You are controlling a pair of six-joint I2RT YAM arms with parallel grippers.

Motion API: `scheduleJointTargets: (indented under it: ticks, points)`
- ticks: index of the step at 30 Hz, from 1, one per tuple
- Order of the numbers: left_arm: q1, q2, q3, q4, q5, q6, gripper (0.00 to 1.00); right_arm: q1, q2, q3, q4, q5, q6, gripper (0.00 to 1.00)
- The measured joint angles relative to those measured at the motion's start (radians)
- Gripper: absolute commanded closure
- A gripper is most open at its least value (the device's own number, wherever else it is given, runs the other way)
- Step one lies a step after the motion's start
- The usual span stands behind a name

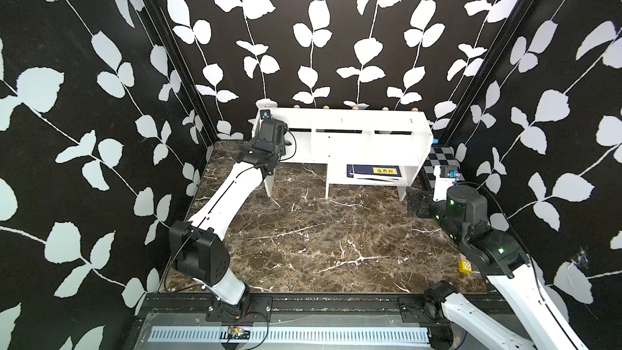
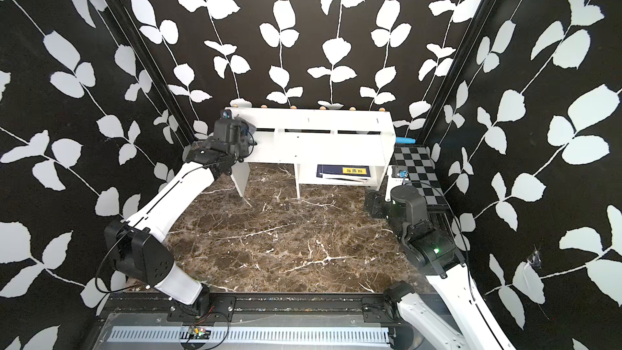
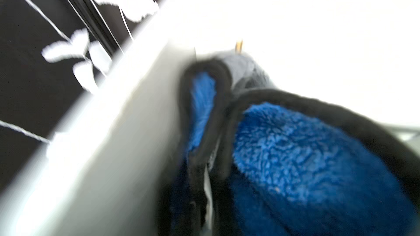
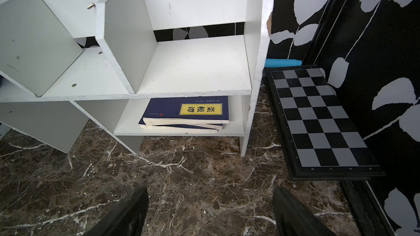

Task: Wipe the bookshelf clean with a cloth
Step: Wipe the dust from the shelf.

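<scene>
Marble tabletop [image 1: 319, 240], leaf-print walls [image 1: 336, 28], white bookshelf [image 1: 353, 144]

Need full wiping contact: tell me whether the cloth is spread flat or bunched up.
Bunched. In the left wrist view the cloth is doubled over itself, its dark edging looping in folds.

This is a robot test booth made to look like a room at home. Black wallpaper [image 1: 84, 95] with white leaves stands around a brown marble table [image 1: 319, 247]. A left arm [image 1: 232, 183] and a right arm [image 1: 505, 281] sit on a black rail [image 1: 336, 301]. A white bookshelf [image 1: 353, 143] holds books [image 4: 166, 107], beside a chessboard [image 4: 318, 119].
</scene>
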Motion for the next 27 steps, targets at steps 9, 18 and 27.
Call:
scheduleJointTargets:
  ticks: [9, 18, 27]
  points:
    - [-0.007, -0.029, -0.065, 0.085, 0.05, -0.071, 1.0, 0.0, 0.007, 0.014, -0.003, 0.0, 0.0, 0.13]
    - [-0.12, -0.011, -0.066, 0.134, 0.115, -0.088, 1.0, 0.0, 0.003, 0.014, -0.003, 0.001, 0.0, 0.13]
    - [-0.145, 0.011, -0.039, 0.169, 0.234, -0.05, 1.0, 0.0, 0.004, 0.014, -0.003, 0.0, 0.001, 0.13]
